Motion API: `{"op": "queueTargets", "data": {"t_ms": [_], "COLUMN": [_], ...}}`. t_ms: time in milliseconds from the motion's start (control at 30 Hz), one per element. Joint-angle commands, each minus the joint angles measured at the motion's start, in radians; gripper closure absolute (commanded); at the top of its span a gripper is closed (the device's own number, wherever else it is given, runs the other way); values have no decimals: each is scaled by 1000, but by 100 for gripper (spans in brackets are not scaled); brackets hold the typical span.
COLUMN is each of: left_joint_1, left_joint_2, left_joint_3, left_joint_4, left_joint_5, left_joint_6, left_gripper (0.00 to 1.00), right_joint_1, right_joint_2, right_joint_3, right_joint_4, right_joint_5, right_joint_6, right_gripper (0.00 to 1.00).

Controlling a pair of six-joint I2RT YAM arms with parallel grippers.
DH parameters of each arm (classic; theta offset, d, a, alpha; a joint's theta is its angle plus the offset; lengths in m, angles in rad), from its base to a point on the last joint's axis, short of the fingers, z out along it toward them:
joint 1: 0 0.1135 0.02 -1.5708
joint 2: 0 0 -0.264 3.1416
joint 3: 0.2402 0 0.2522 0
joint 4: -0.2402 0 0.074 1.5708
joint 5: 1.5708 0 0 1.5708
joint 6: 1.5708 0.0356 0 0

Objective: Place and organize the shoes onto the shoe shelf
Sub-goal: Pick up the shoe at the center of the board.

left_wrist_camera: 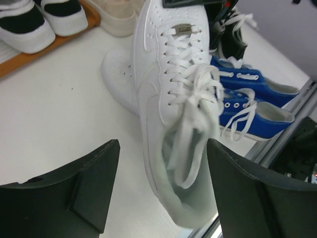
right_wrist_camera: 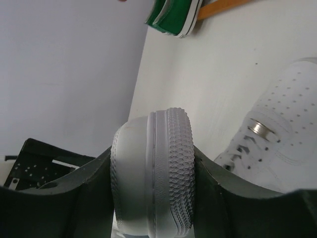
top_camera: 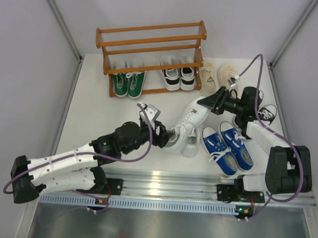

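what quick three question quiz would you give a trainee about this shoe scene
1. True or false: the green pair sits on the shoe shelf's bottom tier.
2. Which jaws grip the toe of the white shoe? A left jaws, B right jaws, C both.
3. How many pairs are on the shelf?
Key: 1 true; 2 B; 3 two.

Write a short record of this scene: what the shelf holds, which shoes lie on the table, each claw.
shoe shelf, bottom tier: green pair, black-and-white pair
table: beige pair, blue pair, black pair, second white shoe
right claw: shut on toe of white shoe
left claw: open, either side of that shoe's heel
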Motion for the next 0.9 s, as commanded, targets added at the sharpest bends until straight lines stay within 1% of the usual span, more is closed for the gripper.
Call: {"op": "queueTargets", "data": {"t_ms": [0, 67, 100, 133, 200, 233, 300, 333, 367, 433, 467, 567, 700, 867], "left_joint_1": [-1, -1, -1, -2, -2, -1, -1, -1, -2, -1, -2, -1, -2, -1], "left_joint_2": [-108, -138, -161, -170, -188, -195, -211, -216, -218, -216, -204, -163, -92, 3], "left_joint_3": [50, 30, 16, -2, -73, -97, -165, -185, -200, -240, -252, -289, -298, -268], "left_joint_4": [101, 61, 55, 55, 93, 119, 208, 237, 285, 328, 381, 464, 595, 650], "left_joint_5": [43, 63, 101, 121, 194, 213, 250, 256, 258, 255, 253, 265, 267, 235], "left_joint_6": [13, 32, 59, 73, 95, 95, 78, 72, 66, 72, 84, 119, 162, 187], "left_gripper": [23, 22, 21, 21, 21, 16, 13, 11, 11, 11, 11, 11, 11, 11], "right_joint_1": [-98, -121, -158, -166, -181, -181, -186, -187, -189, -195, -197, -197, -197, -197], "right_joint_2": [-39, -41, -44, -44, -42, -41, -41, -41, -42, -39, -41, -36, -41, -38], "right_joint_3": [-16, -23, -25, -28, -28, -30, -31, -31, -33, -33, -34, -36, -39, -43], "right_joint_4": [193, 208, 216, 223, 225, 230, 233, 236, 237, 251, 253, 254, 257, 257], "right_joint_5": [-70, -73, -72, -69, -69, -70, -69, -69, -70, -73, -73, -75, -78, -82], "right_joint_6": [137, 157, 175, 186, 198, 201, 207, 210, 215, 229, 230, 233, 230, 230], "right_gripper": [100, 100, 100, 100, 100, 100, 100, 100, 100, 100, 100, 100, 100, 100]}}
